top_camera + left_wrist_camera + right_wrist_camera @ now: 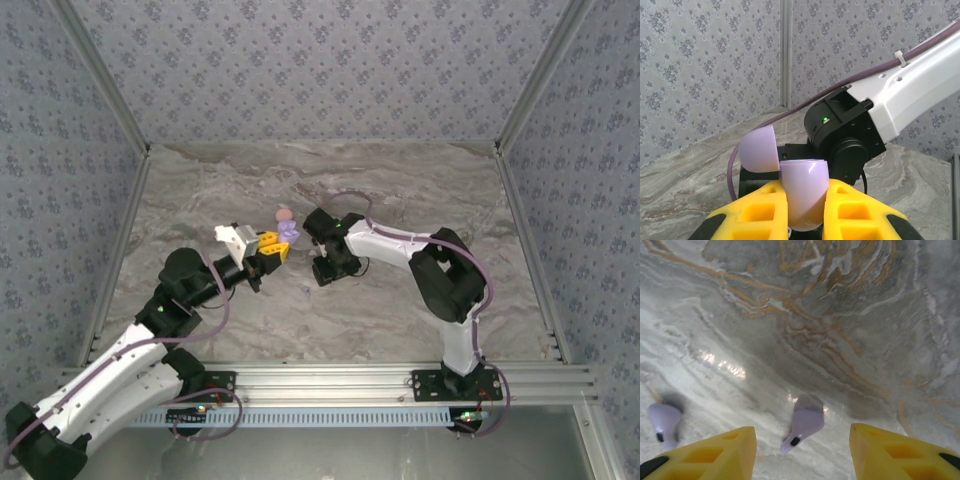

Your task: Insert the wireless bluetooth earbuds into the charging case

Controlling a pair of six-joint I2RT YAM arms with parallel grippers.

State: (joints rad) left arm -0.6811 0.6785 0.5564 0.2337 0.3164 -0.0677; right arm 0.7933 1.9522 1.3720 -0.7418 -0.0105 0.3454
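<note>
The lavender charging case (804, 192) stands upright between the yellow fingers (762, 212) of my left gripper (805, 215), which is shut on it. Its lid (759, 150) is swung open to the left. From above, the case (289, 232) is held off the table at the left gripper (276, 247). My right gripper (322, 275) points down at the table just right of it. One lavender earbud (805, 422) lies on the marble between the tips of the right gripper (801, 434), which is open and not touching it. A second lavender earbud (664, 422) lies further left.
The right arm's wrist (845, 135) hangs close behind the held case. A small pinkish round shape (285, 213) sits just beyond the case; I cannot tell what it is. Metal frame posts and patterned walls bound the marble table (420, 190).
</note>
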